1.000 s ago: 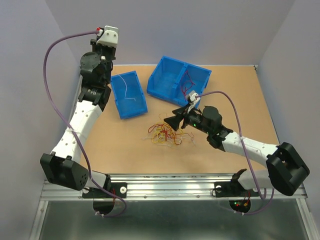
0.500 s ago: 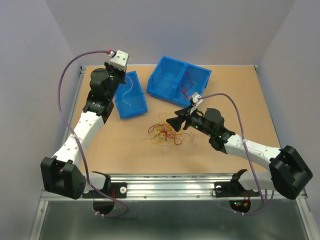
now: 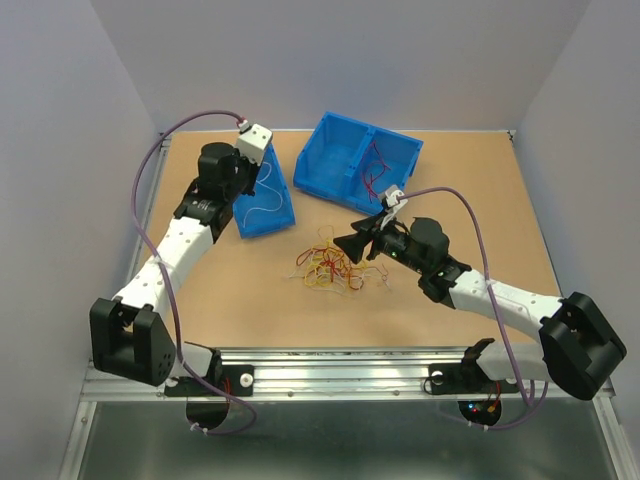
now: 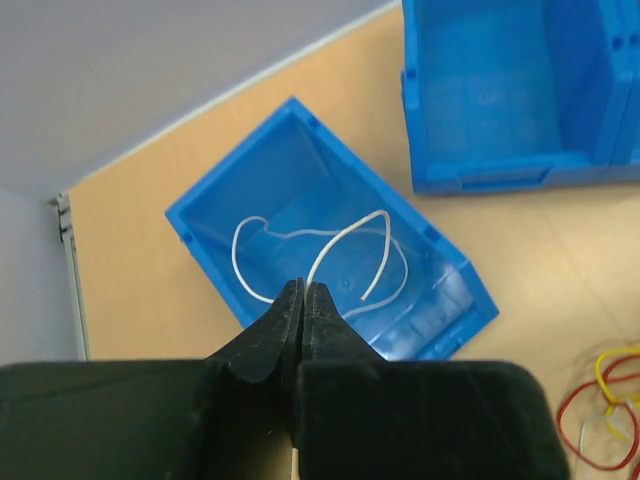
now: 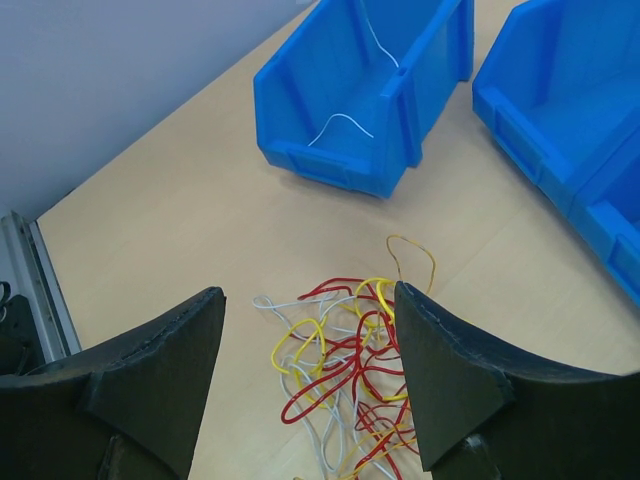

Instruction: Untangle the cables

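right wrist: cables (image 5: 345, 370) lie below the right claw (image 5: 308, 293).

left arm (image 3: 170, 255): smooth white shell sections set between bulky black joint housings.
right arm (image 3: 500, 295): same build, a white section between rounded black housings, the largest at the shoulder.
purple cables (image 3: 150, 180): one thin purple cable runs loose beside each arm, from base to wrist.
camera box (image 3: 256, 138): small white block on the left wrist, with a red and white plug where the cable enters.
left gripper (image 4: 303, 290): matte black, two fingers narrowing to thin pointed tips.
right gripper (image 5: 308, 292): matte black, two broad, faceted, wedge-shaped fingers.
green light (image 3: 388, 250): tiny lit dot on the right wrist.
bases (image 3: 215, 378): black mounts on a silver grooved rail (image 3: 340, 365).
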Controlling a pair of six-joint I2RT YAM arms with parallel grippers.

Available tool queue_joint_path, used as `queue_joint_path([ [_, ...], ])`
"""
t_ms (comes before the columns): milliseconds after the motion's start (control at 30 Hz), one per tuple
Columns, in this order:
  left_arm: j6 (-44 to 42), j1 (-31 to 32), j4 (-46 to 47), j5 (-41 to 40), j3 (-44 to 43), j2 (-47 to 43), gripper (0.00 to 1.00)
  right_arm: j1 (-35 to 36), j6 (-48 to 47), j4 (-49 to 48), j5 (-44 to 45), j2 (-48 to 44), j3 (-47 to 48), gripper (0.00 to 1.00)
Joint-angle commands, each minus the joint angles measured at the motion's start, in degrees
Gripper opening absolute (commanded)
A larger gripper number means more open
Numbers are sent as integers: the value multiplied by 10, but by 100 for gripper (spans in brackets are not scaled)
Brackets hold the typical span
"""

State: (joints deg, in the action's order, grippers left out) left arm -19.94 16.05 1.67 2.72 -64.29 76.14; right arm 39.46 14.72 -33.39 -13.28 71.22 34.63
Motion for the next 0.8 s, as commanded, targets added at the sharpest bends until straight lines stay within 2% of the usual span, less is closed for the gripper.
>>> queue_joint_path([
  [0, -40, 0, -82, -18, -37, 24, 0, 4, -9, -15, 7, -10, -12, 74],
  [167, -53, -4, -135, -3, -94, 97, 0, 5, -7, -15, 0, 1, -7, 74],
  [233, -54, -6, -155, 13, -127, 159, 0, 5, -4, -15, 1, 1, -10, 74],
  [400, -43, -14, -158, 6, -185, 250, 0, 4, 7, 9, 33, 7, -3, 74],
  [433, -41, -18, -157, 8, -188, 262, 4, 5, 7, 38, 40, 22, 4, 74],
  [467, -41, -20, -154, 9, -192, 277, 13, 4, 11, 55, 51, 32, 24, 74],
  [533, -38, -23, -135, 8, -185, 279, 23, 4, 12, 83, 57, 53, 39, 73],
  [567, -35, -24, -124, 10, -179, 276, 35, 4, 10, 96, 60, 72, 45, 73],
  [633, -33, -25, -93, 12, -155, 250, 48, 5, 9, 98, 67, 88, 54, 72],
  [667, -32, -24, -85, 21, -146, 240, 61, 5, 8, 98, 74, 102, 57, 71],
  [767, -32, -24, -60, 37, -119, 191, 73, 4, 5, 100, 76, 120, 69, 71],
])
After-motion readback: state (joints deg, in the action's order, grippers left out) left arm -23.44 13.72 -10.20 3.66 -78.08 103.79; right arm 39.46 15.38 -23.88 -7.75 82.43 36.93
